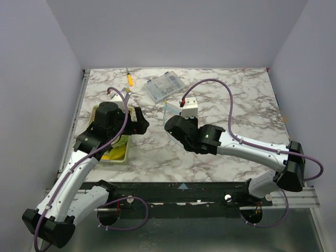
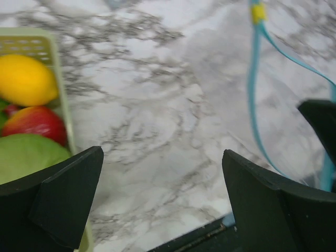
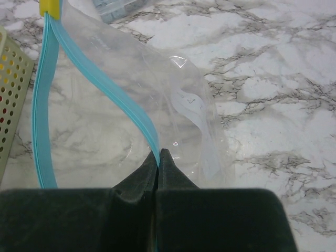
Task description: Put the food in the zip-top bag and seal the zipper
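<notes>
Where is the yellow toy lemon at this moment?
In the left wrist view, the yellow toy lemon lies at the far left edge, inside the pale green basket, right beside a red toy fruit.

Lab (walled marble table (image 1: 247, 105))

A white marble-patterned table (image 1: 236, 100) with grey veins carries four things. A pale green perforated basket (image 1: 126, 150) sits by its left edge. Toward the far edge lies a clear compartment box (image 1: 164, 87), with a small orange-handled tool (image 1: 129, 80) to its left. Near the middle a clear zip-top bag (image 1: 171, 109) rests partly on the marble.
</notes>
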Controlling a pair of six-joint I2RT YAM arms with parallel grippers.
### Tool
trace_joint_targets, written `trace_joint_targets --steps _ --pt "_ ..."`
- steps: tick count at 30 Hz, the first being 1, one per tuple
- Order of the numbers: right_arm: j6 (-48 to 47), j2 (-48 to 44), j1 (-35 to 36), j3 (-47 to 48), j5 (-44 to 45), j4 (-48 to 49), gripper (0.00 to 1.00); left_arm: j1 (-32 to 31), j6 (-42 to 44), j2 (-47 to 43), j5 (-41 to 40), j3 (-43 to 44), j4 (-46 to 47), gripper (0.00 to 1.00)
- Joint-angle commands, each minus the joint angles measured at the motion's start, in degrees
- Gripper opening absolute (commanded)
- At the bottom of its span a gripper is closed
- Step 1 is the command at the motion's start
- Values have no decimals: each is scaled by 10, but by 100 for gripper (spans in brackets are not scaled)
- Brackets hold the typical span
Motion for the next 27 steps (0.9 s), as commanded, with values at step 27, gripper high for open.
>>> trace_joint_targets --steps 27 --pt "-29 -15 -14 -36 -43 46 1 186 -252 49 -196 -119 -64 99"
